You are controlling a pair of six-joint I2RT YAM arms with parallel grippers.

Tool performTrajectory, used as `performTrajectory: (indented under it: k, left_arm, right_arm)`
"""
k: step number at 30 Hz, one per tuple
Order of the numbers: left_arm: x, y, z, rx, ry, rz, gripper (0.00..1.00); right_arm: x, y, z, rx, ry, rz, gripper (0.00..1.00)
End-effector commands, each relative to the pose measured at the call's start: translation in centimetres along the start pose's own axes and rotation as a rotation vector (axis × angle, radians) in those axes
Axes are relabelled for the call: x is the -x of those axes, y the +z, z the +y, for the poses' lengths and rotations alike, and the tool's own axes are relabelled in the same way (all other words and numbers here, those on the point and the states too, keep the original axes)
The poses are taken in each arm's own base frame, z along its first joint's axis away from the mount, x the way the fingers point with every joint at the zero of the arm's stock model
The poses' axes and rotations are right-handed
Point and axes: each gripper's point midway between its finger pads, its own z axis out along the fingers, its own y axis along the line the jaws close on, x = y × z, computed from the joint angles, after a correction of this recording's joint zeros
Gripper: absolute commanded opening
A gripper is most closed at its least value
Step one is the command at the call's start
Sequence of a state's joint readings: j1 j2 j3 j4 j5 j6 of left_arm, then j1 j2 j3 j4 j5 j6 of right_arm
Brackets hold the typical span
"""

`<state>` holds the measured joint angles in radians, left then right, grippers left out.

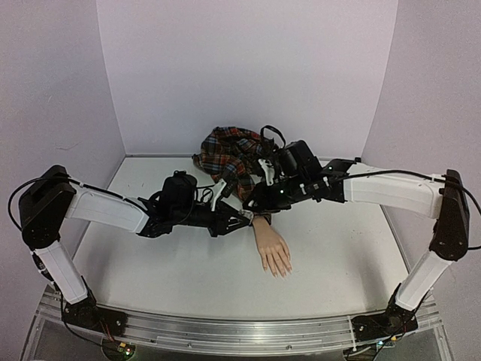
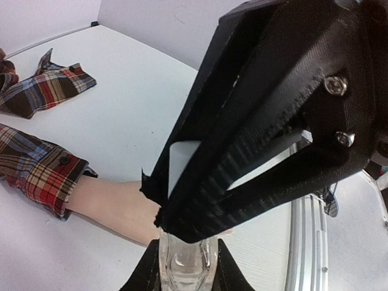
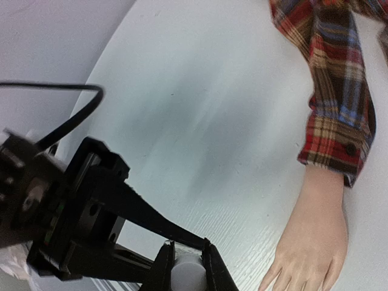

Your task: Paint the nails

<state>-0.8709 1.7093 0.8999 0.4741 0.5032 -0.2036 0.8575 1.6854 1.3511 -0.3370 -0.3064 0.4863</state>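
The pale peach mannequin hand [image 1: 272, 252] lies palm down mid-table, coming out of a red-blue plaid sleeve [image 1: 233, 154]. Its nails at the fingertips [image 1: 278, 271] are too small to make out. My left gripper [image 1: 242, 218] is shut on a small clear glass bottle [image 2: 185, 264], just left of the wrist. My right gripper [image 1: 259, 203] comes from the right and is shut on the bottle's white cap [image 3: 189, 273]. The right wrist view shows the hand [image 3: 315, 242] and the cuff [image 3: 336, 133]. The left wrist view shows the hand [image 2: 115, 203] behind the bottle.
The rest of the plaid shirt is bunched at the back wall, with a loose piece [image 2: 51, 85] on the table. Black cables [image 1: 274, 134] loop over the right wrist. A metal rail [image 1: 225, 331] runs along the near edge.
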Motion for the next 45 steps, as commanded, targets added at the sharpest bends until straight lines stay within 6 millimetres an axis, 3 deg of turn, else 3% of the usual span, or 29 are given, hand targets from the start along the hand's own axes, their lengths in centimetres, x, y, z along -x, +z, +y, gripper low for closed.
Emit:
performTrajectory:
  k: [1, 3, 5, 8, 10, 11, 12, 13, 14, 18, 22, 26, 29, 33, 36, 42, 45]
  left_arm:
    - [3.1, -3.6, -6.3, -0.371, 0.112, -0.099, 0.00]
    - [2.6, -5.3, -8.0, -0.540, 0.096, -0.084, 0.00]
    - [2.9, -6.6, -9.1, -0.641, 0.108, -0.112, 0.00]
    - [3.7, -7.1, -9.4, -0.667, 0.079, -0.146, 0.00]
    - [4.4, -6.7, -8.6, -0.592, 0.083, -0.189, 0.00]
    - [4.7, -6.2, -7.8, -0.513, 0.088, -0.205, 0.00]
    - [5.0, -5.6, -6.7, -0.415, 0.109, -0.218, 0.00]
    - [5.3, -5.1, -5.8, -0.310, 0.154, -0.232, 0.00]
    - [5.7, -4.8, -4.5, -0.177, 0.176, -0.244, 0.00]
    - [7.2, -5.4, -1.8, 0.114, 0.262, -0.306, 0.00]
    - [8.0, -5.6, -1.5, 0.202, 0.304, -0.343, 0.00]
    - [8.2, -5.5, -1.3, 0.260, 0.318, -0.366, 0.00]
    - [8.2, -5.1, -1.0, 0.292, 0.309, -0.362, 0.00]
    - [8.3, -5.1, -1.3, 0.296, 0.311, -0.372, 0.00]
    - [8.2, -5.2, -1.1, 0.308, 0.308, -0.370, 0.00]
    - [7.9, -5.2, -0.9, 0.319, 0.303, -0.359, 0.00]
    - [8.0, -5.1, -0.8, 0.322, 0.299, -0.358, 0.00]
  right_arm:
    - [-2.1, -5.0, 7.4, 0.321, -0.518, -0.093, 0.00]
    - [-4.3, -7.0, 8.2, 0.410, -0.697, -0.148, 0.00]
    - [-4.6, -7.9, 8.4, 0.431, -0.748, -0.151, 0.00]
    - [-4.9, -8.5, 8.4, 0.425, -0.765, -0.122, 0.00]
    - [-3.9, -8.4, 7.8, 0.364, -0.732, -0.146, 0.00]
    - [-3.0, -8.5, 7.3, 0.312, -0.699, -0.172, 0.08]
    - [-1.9, -8.6, 6.7, 0.252, -0.643, -0.205, 0.28]
    - [-0.6, -8.9, 5.7, 0.179, -0.553, -0.246, 0.63]
    - [1.1, -9.3, 4.2, 0.066, -0.464, -0.304, 0.79]
    - [4.1, -11.1, 1.6, -0.084, -0.166, -0.437, 0.97]
    - [5.2, -10.7, 2.2, -0.041, 0.012, -0.449, 0.96]
    - [6.4, -9.8, 3.1, 0.005, 0.149, -0.445, 0.79]
    - [7.2, -8.8, 4.4, 0.022, 0.171, -0.437, 0.71]
    - [7.2, -6.4, 4.1, -0.016, 0.190, -0.383, 0.66]
    - [7.6, -5.7, 4.3, -0.021, 0.187, -0.377, 0.49]
    - [7.3, -4.5, 4.6, -0.032, 0.148, -0.350, 0.31]
    - [6.8, -4.0, 5.6, -0.003, 0.128, -0.320, 0.30]
